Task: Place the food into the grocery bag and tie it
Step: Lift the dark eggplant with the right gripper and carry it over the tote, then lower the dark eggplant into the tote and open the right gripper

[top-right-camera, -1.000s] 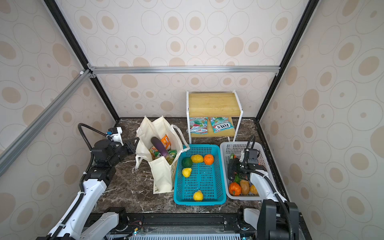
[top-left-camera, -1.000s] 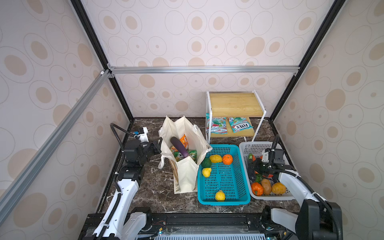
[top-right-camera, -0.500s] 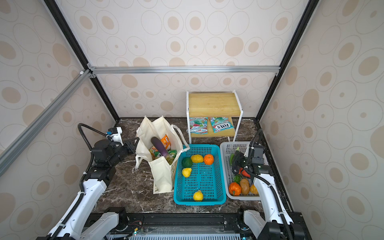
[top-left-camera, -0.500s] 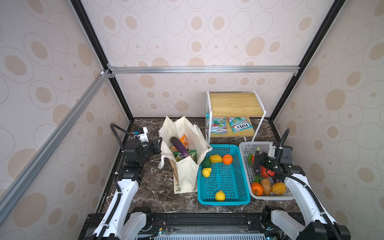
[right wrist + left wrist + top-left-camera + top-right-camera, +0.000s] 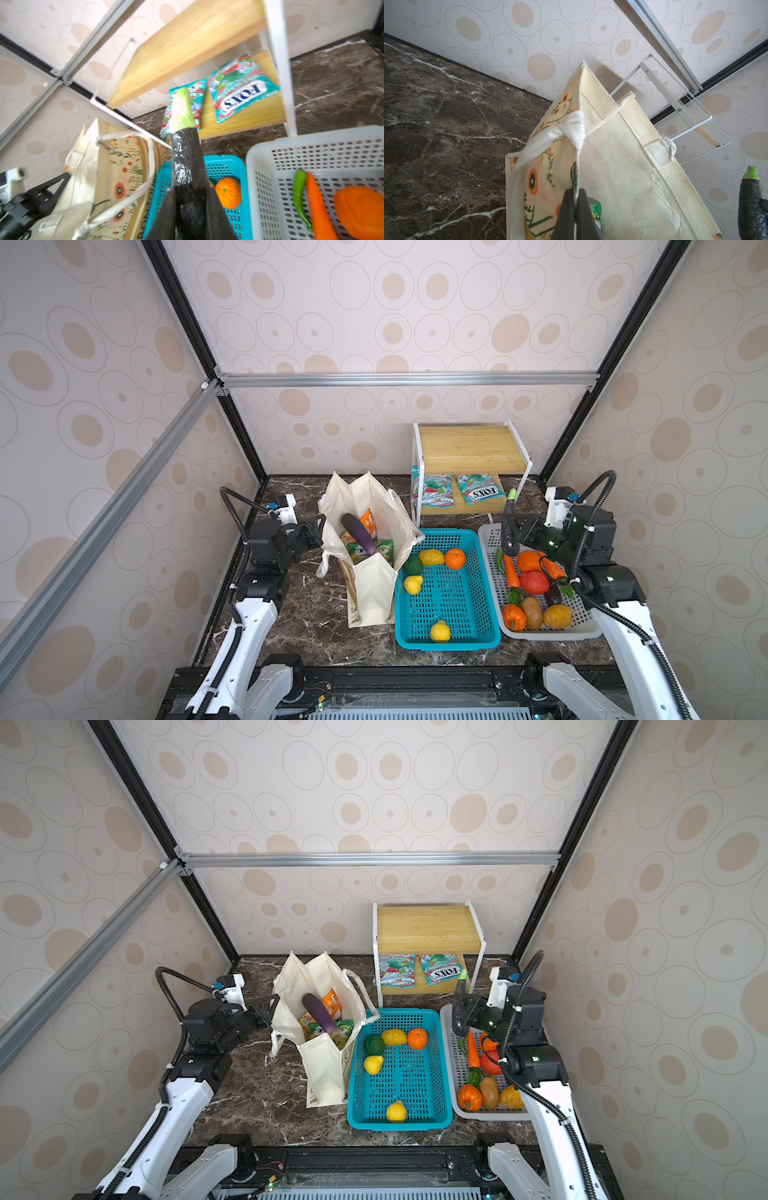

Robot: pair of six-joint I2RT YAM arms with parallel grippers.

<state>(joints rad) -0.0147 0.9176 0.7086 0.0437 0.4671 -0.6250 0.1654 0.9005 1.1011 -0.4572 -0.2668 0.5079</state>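
Note:
The cream floral grocery bag stands open left of the baskets. Inside it lie a purple eggplant, an orange packet and a green packet. My left gripper is shut on the bag's left rim, pinching the fabric edge. My right gripper is shut on a second dark eggplant with a green stem, held upright above the far end of the grey basket. Yellow lumpy fruits lie in the teal basket.
The teal basket also holds an orange and a dark green fruit. The grey basket holds carrots, peppers and a potato. A white-framed wooden shelf with two teal FOXS packets stands at the back. Patterned walls close both sides.
My right gripper has risen out of the grey basket with the eggplant, lifting it up and toward the back. The left arm and the bag have not moved.

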